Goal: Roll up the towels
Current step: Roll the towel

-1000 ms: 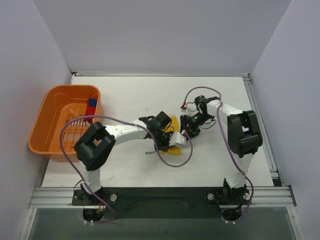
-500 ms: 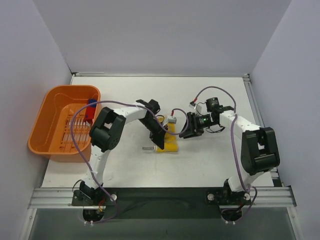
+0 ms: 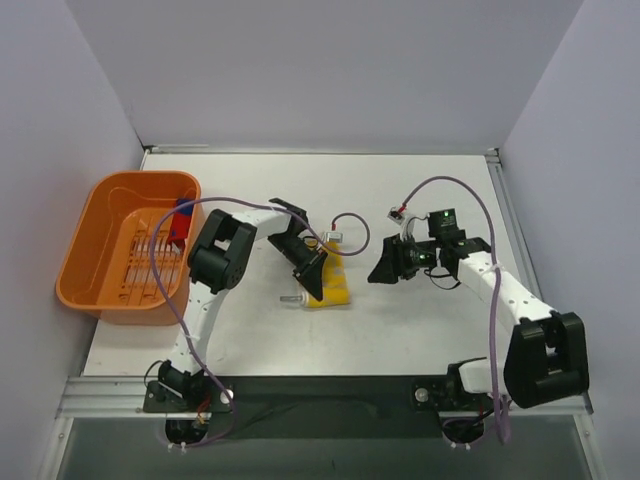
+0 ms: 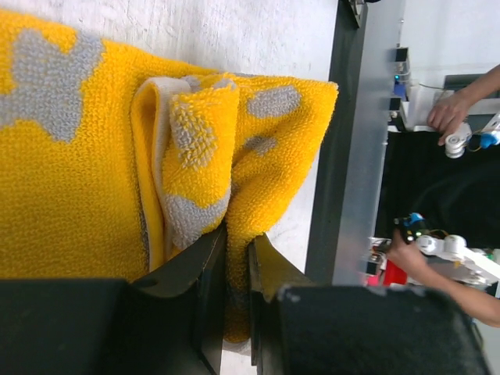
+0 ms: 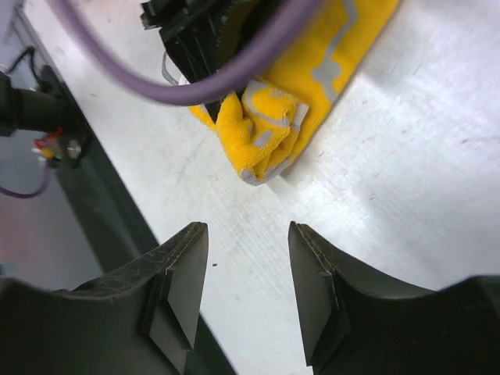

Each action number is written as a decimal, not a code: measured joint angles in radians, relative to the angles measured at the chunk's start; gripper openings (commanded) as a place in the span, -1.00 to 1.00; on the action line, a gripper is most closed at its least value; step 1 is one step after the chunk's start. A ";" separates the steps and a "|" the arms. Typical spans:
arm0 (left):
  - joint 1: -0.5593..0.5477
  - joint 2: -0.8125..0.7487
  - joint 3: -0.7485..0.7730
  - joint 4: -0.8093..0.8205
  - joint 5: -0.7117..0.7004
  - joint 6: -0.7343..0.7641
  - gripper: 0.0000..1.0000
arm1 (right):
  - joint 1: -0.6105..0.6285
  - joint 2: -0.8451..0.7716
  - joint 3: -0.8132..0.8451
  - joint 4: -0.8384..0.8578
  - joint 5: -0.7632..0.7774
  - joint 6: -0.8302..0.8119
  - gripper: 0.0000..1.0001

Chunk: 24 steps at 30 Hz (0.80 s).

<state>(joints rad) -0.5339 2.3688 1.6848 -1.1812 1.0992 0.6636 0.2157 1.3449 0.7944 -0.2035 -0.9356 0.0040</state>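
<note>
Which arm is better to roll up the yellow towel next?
Left. The left tool is already pinched on a folded edge of the yellow towel. The right tool is open, holds nothing, and sits apart from the towel.

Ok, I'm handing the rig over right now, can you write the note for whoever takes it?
Left gripper: shut on a fold at one end of the yellow towel, which lies mid-table.
Right gripper: open, empty, beside that towel and not touching it.
Red and dark blue towel: in the orange tub, against its right wall, not rolled.
Done: one end of the yellow towel is loosely folded over; no finished roll.
Left: finish rolling the yellow towel, then take the other from the tub and roll it.
</note>
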 measured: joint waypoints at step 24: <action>0.008 0.138 0.153 -0.223 0.035 0.053 -0.65 | 0.580 0.099 -0.063 0.273 0.478 -0.638 0.15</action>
<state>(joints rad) -0.5262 2.5065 1.8378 -1.4044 1.1343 0.7162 0.7956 1.4437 0.7311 0.0696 -0.4576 -0.6342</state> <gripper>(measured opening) 0.222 0.582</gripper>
